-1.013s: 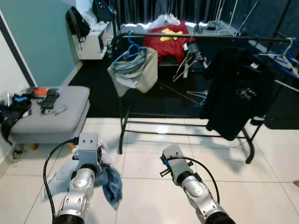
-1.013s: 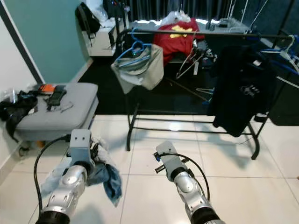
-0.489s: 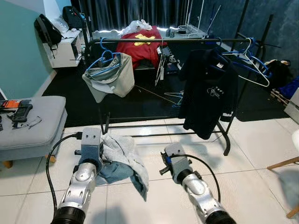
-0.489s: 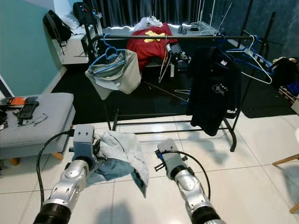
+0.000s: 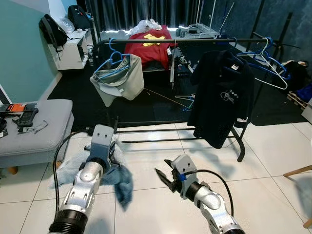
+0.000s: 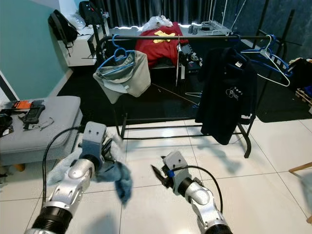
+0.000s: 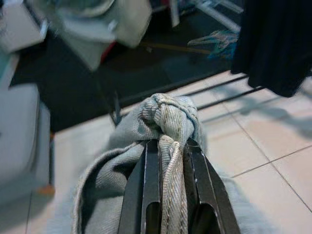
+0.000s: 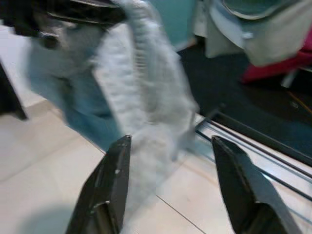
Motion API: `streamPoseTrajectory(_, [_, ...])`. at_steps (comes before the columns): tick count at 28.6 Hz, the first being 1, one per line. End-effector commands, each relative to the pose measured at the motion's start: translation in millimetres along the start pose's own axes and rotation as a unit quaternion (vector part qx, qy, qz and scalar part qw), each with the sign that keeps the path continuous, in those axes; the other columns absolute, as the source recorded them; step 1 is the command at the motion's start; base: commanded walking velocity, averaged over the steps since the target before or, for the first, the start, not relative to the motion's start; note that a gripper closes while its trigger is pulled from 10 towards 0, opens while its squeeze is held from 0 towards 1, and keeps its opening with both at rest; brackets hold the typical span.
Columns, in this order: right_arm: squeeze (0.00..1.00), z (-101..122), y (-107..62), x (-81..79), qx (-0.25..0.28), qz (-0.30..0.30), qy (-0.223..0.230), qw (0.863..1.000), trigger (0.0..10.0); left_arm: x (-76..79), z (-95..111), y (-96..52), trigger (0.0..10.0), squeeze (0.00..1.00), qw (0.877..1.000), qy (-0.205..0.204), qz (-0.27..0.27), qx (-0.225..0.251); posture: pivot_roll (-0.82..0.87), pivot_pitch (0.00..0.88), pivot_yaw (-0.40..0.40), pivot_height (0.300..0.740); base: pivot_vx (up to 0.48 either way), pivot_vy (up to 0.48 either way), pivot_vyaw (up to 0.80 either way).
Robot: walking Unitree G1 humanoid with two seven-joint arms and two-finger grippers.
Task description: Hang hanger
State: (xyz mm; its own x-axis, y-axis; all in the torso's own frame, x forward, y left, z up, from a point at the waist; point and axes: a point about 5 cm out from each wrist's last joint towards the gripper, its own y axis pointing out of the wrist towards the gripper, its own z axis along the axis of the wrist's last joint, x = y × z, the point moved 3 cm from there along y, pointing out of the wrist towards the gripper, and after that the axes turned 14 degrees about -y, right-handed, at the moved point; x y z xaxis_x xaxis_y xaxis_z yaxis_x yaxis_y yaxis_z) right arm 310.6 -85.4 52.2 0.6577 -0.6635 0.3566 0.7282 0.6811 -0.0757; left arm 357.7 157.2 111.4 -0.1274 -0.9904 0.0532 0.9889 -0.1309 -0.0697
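Observation:
My left gripper [image 7: 170, 146] is shut on a bunched grey-and-blue garment [image 5: 122, 178], which hangs from it above the tiled floor. To its right, my right gripper [image 5: 163, 178] stands open, fingers [image 8: 112, 185] spread and pointing toward the hanging cloth, not touching it. Ahead stands a black clothes rack [image 5: 195, 41]. On its rail hang a blue hanger with a beige garment [image 5: 117, 73], a black polo shirt [image 5: 219, 97] and bare blue hangers [image 5: 265, 66] at the right end.
A grey padded bench [image 5: 34, 131] with small items stands at the left. A table with a red shirt [image 5: 146, 41] is behind the rack, on a dark rug. A wooden chair leg [image 5: 297, 171] shows at the right edge.
The camera turned right, then held. The garment in my left gripper rose from spread out to a higher, hanging bundle. My right gripper swung its open fingers toward the cloth.

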Motion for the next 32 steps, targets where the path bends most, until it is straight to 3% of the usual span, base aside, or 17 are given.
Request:
streamPoseTrajectory(1, [1.00,0,-1.4,4.5,-0.004,0.000,-0.002,1.000,10.0,0.3,18,0.7,10.0,0.00,0.999,0.013,-0.020,0.039,-0.03,0.009,0.040,0.740,0.000,0.000,0.00])
streamPoseTrajectory(4, [1.00,-3,-5.1,9.0,-0.019,-0.001,-0.056,0.998,10.0,10.8,34,-3.6,10.0,0.00,0.992,-0.006,-0.089,0.090,-0.03,0.014,0.037,0.740,0.000,0.000,0.00])
streamPoseTrajectory(10, [1.00,-1,-8.6,13.5,-0.012,-0.038,-0.078,0.996,10.0,22.0,42,-6.4,10.0,0.00,0.982,0.025,-0.146,0.120,-0.04,0.016,0.034,0.740,0.000,0.000,0.00])
streamPoseTrajectory(12, [0.73,2,-9.9,17.3,-0.001,-0.076,-0.066,0.995,10.0,30.7,47,-6.7,10.0,0.00,0.973,0.055,-0.172,0.144,-0.04,0.019,0.041,0.740,0.000,0.000,0.00])
streamPoseTrajectory(13, [0.73,2,-9.9,17.3,-0.001,-0.076,-0.066,0.995,10.0,30.7,47,-6.7,10.0,0.00,0.973,0.055,-0.172,0.144,-0.04,0.019,0.041,0.740,0.000,0.000,0.00])
streamPoseTrajectory(14, [0.19,2,-10.3,16.8,0.001,-0.083,-0.061,0.995,10.0,35.9,49,-7.9,10.0,0.00,0.967,0.075,-0.189,0.155,-0.04,0.019,0.043,0.740,0.000,0.000,0.00])
streamPoseTrajectory(15, [0.00,3,-10.8,16.1,0.002,-0.083,-0.057,0.995,10.0,40.2,50,-9.5,10.0,0.00,0.960,0.095,-0.206,0.164,-0.05,0.020,0.043,0.740,0.000,0.000,0.00])
streamPoseTrajectory(16, [0.00,3,-10.8,16.1,0.002,-0.083,-0.057,0.995,10.0,40.2,50,-9.5,10.0,0.00,0.960,0.095,-0.206,0.164,-0.05,0.020,0.043,0.740,0.000,0.000,0.00])
streamPoseTrajectory(18, [0.00,1,-12.9,13.9,-0.001,-0.076,-0.065,0.995,10.0,57.2,43,-16.8,10.0,0.00,0.927,0.186,-0.278,0.166,-0.05,0.019,0.041,0.740,0.000,0.000,0.00])
streamPoseTrajectory(19, [0.00,1,-13.9,14.6,-0.001,-0.078,-0.071,0.994,10.0,66.2,31,-20.9,10.0,0.00,0.904,0.234,-0.327,0.146,-0.04,0.020,0.038,0.740,0.000,0.000,0.00])
streamPoseTrajectory(20, [0.00,1,-13.9,14.6,-0.001,-0.078,-0.071,0.994,10.0,66.2,31,-20.9,10.0,0.00,0.904,0.234,-0.327,0.146,-0.04,0.020,0.038,0.740,0.000,0.000,0.00])
streamPoseTrajectory(21, [0.00,2,-14.5,15.9,0.002,-0.082,-0.077,0.994,10.0,70.7,18,-24.0,10.0,0.00,0.880,0.280,-0.365,0.121,-0.04,0.022,0.040,0.740,0.000,0.000,0.00])
streamPoseTrajectory(22, [0.00,2,-14.5,15.9,0.002,-0.082,-0.077,0.994,10.0,70.7,18,-24.0,10.0,0.00,0.880,0.280,-0.365,0.121,-0.04,0.022,0.040,0.740,0.000,0.000,0.00])
streamPoseTrajectory(23, [0.00,4,-14.8,17.2,0.007,-0.086,-0.082,0.993,10.0,70.3,7,-25.3,10.0,0.00,0.862,0.314,-0.388,0.095,-0.05,0.021,0.045,0.740,0.000,0.000,0.00])
streamPoseTrajectory(24, [0.00,4,-14.8,17.2,0.007,-0.086,-0.082,0.993,10.0,70.3,7,-25.3,10.0,0.00,0.862,0.314,-0.388,0.095,-0.05,0.021,0.045,0.740,0.000,0.000,0.00])
streamPoseTrajectory(25, [0.00,6,-15.0,19.2,0.014,-0.092,-0.086,0.992,10.0,68.4,0,-25.9,10.0,0.00,0.844,0.347,-0.400,0.083,-0.05,0.022,0.047,0.740,0.000,0.000,0.00])
streamPoseTrajectory(32, [0.00,9,-14.7,20.7,0.020,-0.105,-0.096,0.990,10.0,61.9,1,-19.4,10.0,0.00,0.834,0.384,-0.388,0.086,-0.04,0.019,0.051,0.740,0.000,0.000,0.00])
